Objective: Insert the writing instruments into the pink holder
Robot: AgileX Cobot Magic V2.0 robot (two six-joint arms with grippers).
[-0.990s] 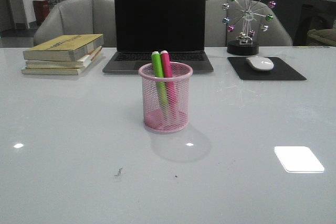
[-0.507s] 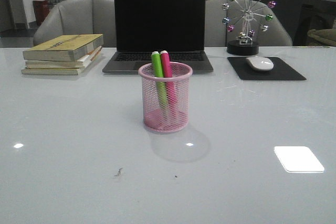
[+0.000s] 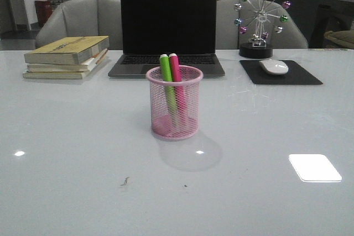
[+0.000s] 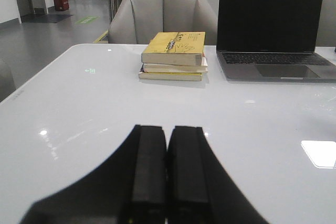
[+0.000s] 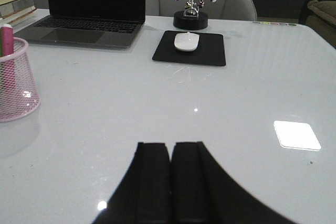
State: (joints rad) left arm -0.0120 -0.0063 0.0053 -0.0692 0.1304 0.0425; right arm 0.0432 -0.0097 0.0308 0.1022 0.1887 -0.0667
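Pink mesh holder (image 3: pixel 174 103), mid-table (image 3: pixel 83 153): green marker (image 3: pixel 167 81) and magenta marker (image 3: pixel 176 78) lean inside, task apparently complete. Your left hand (image 4: pixel 167 182) and right hand (image 5: pixel 170 187): fingers together, empty, parked clear.

the left claw (image 4: pixel 167 171) shows only in its own wrist view, where its two dark fingers (image 4: pixel 149 166) lie side by side with just a thin seam between them, pressed together and holding nothing. it hangs above the counter (image 4: pixel 79 114) without touching it, pointing level across the surface. the right claw (image 5: pixel 170 182) looks the same in its wrist view: both dark fingers (image 5: pixel 187 179) closed against each other, nothing between them, held above the counter and aimed forward. neither arm nor claw reaches into the front view, so the arms' pose cannot be told from there.
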